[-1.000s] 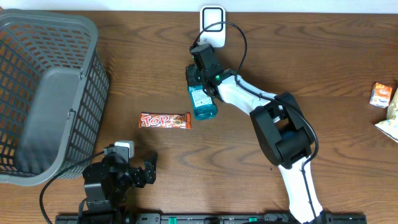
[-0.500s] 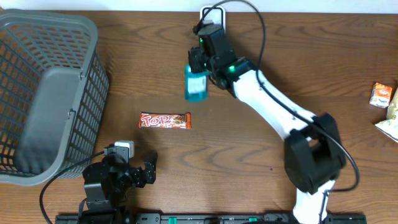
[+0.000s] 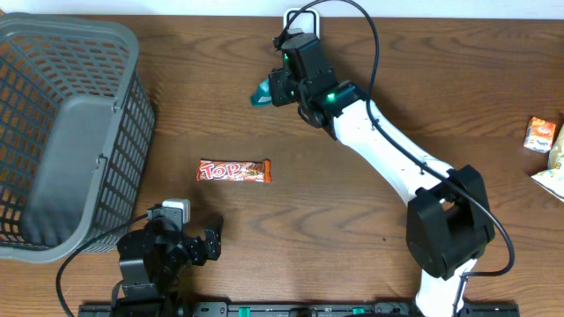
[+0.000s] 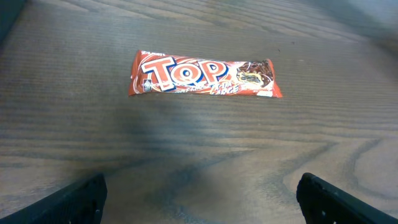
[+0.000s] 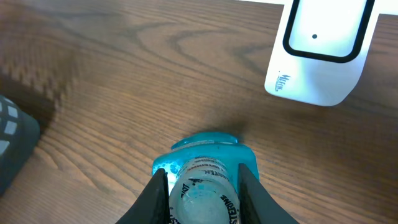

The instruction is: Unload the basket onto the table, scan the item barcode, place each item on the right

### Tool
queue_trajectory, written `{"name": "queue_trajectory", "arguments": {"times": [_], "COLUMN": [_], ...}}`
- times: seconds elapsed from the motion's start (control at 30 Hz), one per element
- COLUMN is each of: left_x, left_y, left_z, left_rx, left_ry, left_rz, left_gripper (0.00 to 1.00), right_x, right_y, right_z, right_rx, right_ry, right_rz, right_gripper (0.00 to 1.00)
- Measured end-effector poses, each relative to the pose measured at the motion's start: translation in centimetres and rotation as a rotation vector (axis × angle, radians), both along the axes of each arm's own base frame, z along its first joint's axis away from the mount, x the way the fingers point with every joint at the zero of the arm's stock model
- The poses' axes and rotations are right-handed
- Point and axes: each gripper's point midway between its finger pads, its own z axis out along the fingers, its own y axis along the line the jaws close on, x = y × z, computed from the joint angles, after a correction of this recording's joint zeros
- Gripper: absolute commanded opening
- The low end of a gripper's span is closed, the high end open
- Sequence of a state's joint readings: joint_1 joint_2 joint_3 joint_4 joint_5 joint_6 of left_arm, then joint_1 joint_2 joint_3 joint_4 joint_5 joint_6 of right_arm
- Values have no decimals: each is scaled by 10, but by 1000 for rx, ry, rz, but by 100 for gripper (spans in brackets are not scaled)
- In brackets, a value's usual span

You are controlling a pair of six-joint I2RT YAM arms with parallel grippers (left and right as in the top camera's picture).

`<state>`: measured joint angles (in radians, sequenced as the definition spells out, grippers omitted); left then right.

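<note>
A blue mouthwash bottle (image 3: 263, 91) is held off the table, lying sideways and pointing left, with my right gripper (image 3: 280, 88) shut on it. In the right wrist view the bottle (image 5: 205, 155) sits between both fingers (image 5: 159, 194), its cap end toward the camera. The white barcode scanner (image 5: 320, 50) stands just beyond it to the right, and overhead the scanner (image 3: 300, 22) is at the table's far edge. My left gripper (image 3: 206, 244) rests open near the front left, and in the left wrist view the left gripper (image 4: 202, 202) holds nothing.
A red TOP candy bar (image 3: 233, 171) lies on the wood in the middle left; the candy bar (image 4: 202, 78) is ahead of the left fingers. A grey mesh basket (image 3: 62, 132) fills the left side. Snack packets (image 3: 540, 134) lie at the right edge.
The right arm has lifted the blue bottle off the table, carried it toward the scanner and tipped it sideways. The left arm has not moved.
</note>
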<state>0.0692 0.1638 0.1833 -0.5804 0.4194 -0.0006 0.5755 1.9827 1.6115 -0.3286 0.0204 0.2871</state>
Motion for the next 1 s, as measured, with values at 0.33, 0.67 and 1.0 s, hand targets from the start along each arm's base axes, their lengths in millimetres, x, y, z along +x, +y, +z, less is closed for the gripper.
{"name": "queue_trajectory", "arguments": {"times": [0.33,0.67,1.0], "left_x": [0,0,0], "left_y": [0,0,0], "left_z": [0,0,0], "left_rx": [0,0,0], "left_ry": [0,0,0], "left_rz": [0,0,0], "left_gripper": [97,98,98], "right_x": [-16,-25,-26], "right_y": [-3,-10,-11], "right_z": [-15,-15,-12], "right_rx": [-111,-160,-174], "right_ry": [37,55,50], "right_rz": [55,77,87], "right_gripper": [7,8,8]}}
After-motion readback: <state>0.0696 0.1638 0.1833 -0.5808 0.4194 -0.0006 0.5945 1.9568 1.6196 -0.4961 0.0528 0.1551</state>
